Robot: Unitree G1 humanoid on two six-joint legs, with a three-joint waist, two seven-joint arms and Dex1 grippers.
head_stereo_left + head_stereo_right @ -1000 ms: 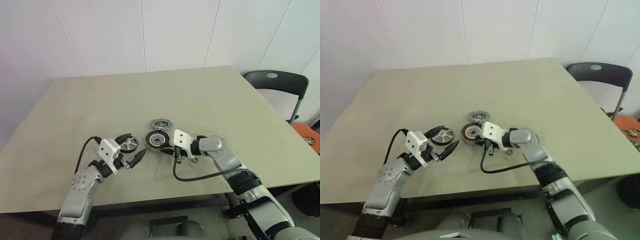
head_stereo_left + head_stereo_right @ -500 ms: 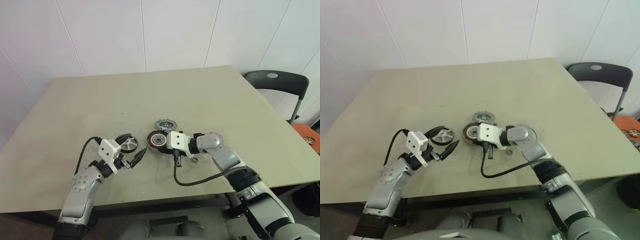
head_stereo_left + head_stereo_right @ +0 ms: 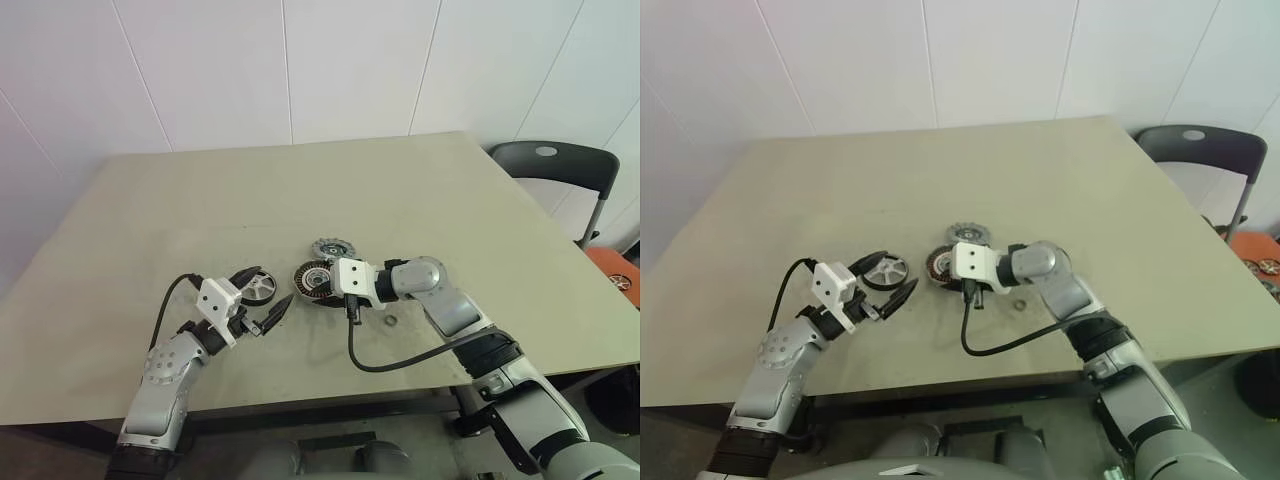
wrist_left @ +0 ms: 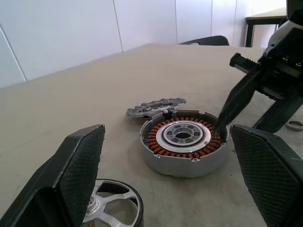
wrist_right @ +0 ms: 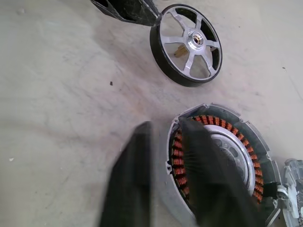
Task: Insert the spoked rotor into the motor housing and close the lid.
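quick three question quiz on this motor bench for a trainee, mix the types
1. True or false: the rotor already sits in the housing.
2. Which part lies nearest the left gripper? A rotor, B lid, C housing.
3. Is the left gripper open or shut?
Key: 1 false, it lies beside the housing; 2 A; 3 open.

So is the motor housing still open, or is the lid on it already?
Open. The motor housing shows bare copper windings and its pale hub; the lid lies apart on the table, and the spoked rotor lies left of the housing.
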